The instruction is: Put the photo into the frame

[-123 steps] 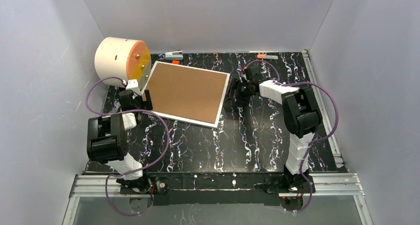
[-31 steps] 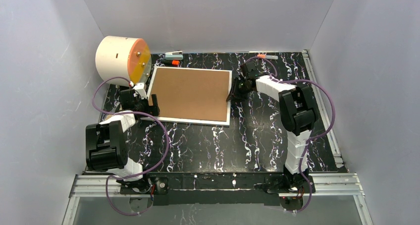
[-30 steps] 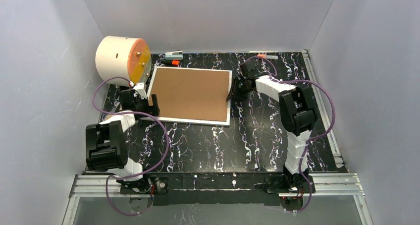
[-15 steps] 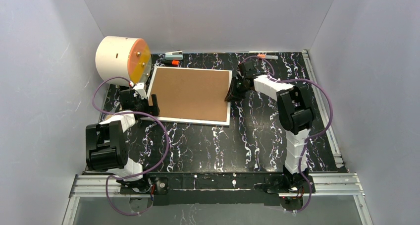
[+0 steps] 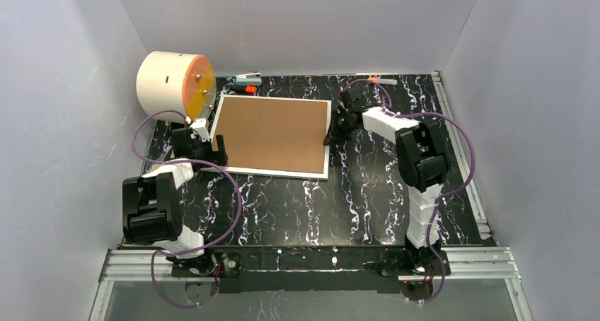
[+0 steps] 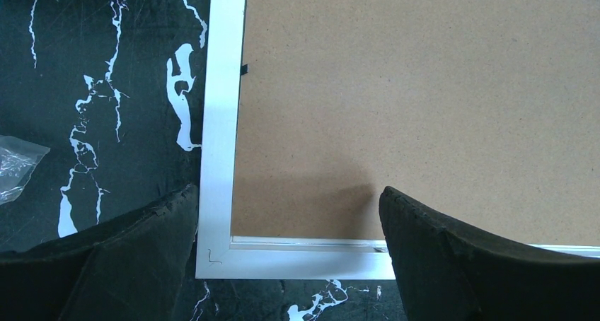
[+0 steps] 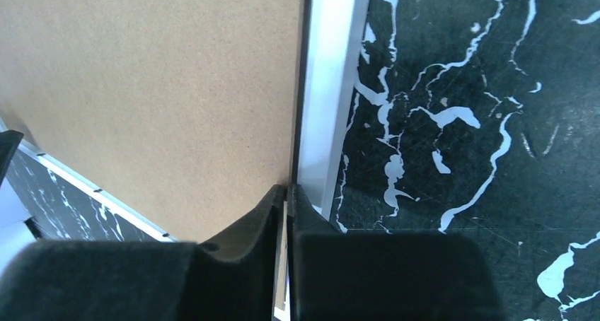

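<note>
My right hand [image 7: 286,190] is pinched shut at the frame [image 7: 329,88] rim, left hand [image 6: 286,194] wide open, empty; a slip would skid it

Robot lab test cell, going by the plain grey-white panel walls [image 5: 64,88] boxing in a black marble-print table [image 5: 297,208] at 9, 12 and 3 o'clock. Two black-and-white arms, left arm [image 5: 152,208] and right arm [image 5: 421,158], bolted onto an aluminium rail [image 5: 134,261] at 6 o'clock, with loose purple cables [image 5: 240,196] looped over them. White drum with an orange face [image 5: 173,84] sitting at 10 o'clock, no household or office furnishings in view.
</note>
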You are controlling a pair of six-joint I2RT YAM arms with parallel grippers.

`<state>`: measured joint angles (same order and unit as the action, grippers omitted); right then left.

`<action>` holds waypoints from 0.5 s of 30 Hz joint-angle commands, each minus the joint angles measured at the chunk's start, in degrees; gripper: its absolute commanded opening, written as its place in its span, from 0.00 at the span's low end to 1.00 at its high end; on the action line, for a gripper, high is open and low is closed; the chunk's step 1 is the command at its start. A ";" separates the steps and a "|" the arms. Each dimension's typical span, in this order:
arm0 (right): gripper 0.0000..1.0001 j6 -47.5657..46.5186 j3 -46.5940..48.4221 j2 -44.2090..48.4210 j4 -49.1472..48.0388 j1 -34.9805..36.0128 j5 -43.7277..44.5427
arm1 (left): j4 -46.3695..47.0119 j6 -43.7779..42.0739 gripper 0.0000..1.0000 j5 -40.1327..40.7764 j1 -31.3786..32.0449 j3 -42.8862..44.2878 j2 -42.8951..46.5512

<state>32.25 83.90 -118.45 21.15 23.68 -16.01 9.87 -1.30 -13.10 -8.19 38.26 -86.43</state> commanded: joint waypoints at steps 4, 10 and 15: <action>0.39 -3.15 3.74 2.79 4.85 2.55 14.47 | -1.51 -0.13 0.93 -1.67 0.21 -1.07 2.52; 0.45 -4.18 8.67 1.78 2.78 2.48 16.92 | -1.30 -0.18 0.93 -0.67 0.20 -1.23 2.63; 0.44 -5.39 14.19 -3.18 -0.55 2.55 17.06 | -1.34 -0.19 0.93 -0.12 0.20 -1.09 2.67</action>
<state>28.82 93.58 -119.17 23.90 26.35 -1.41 9.82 -1.34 -12.86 -8.16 37.87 -85.78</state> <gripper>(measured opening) 0.446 0.933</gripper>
